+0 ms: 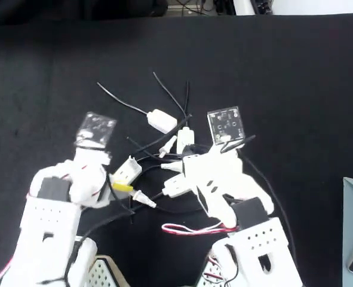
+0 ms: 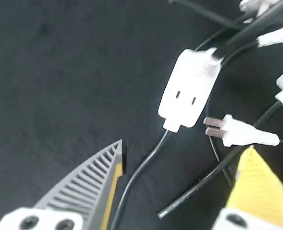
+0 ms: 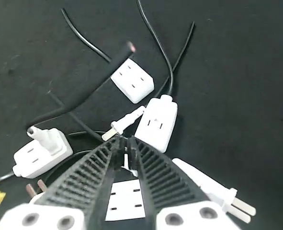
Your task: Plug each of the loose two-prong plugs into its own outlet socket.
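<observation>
While holding the left hand (image 2: 184,148) spread wide above the plug (image 2: 237,133) lying just beside a socket (image 2: 186,91) on the surface (image 2: 60,72), close on the socket's white body, never the plug. Leave the right hand (image 3: 124,140), fingers (image 3: 93,172) pinched together, among the other sockets (image 3: 131,81).

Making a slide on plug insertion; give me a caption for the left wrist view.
Open left gripper facing a white socket, a loose two-prong plug beside it on the black table.
</observation>
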